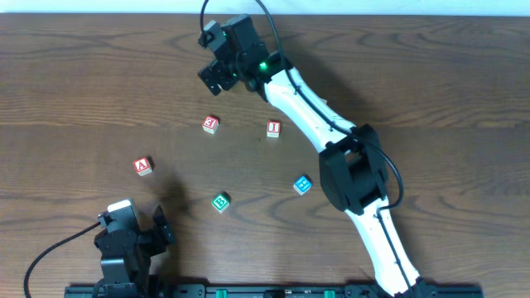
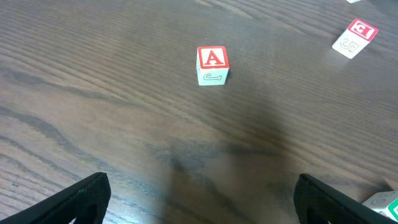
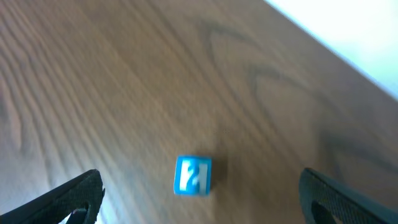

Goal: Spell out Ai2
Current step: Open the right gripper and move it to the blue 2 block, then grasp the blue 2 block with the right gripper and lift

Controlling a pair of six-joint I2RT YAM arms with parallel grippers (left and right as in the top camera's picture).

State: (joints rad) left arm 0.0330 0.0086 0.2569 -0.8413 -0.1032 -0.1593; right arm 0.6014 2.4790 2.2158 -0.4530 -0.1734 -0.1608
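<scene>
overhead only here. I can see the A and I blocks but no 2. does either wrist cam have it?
Observer: Yes. The right wrist view shows the 2 block, blue face toward the camera. It lies on the table ahead of the open fingers of the right gripper and touches neither finger.
Operator: ok. left side, jaws open or shut?
Observer: Open. In the left wrist view the left gripper has only bare wood between its fingers. The A block sits upright farther ahead, untouched.
</scene>
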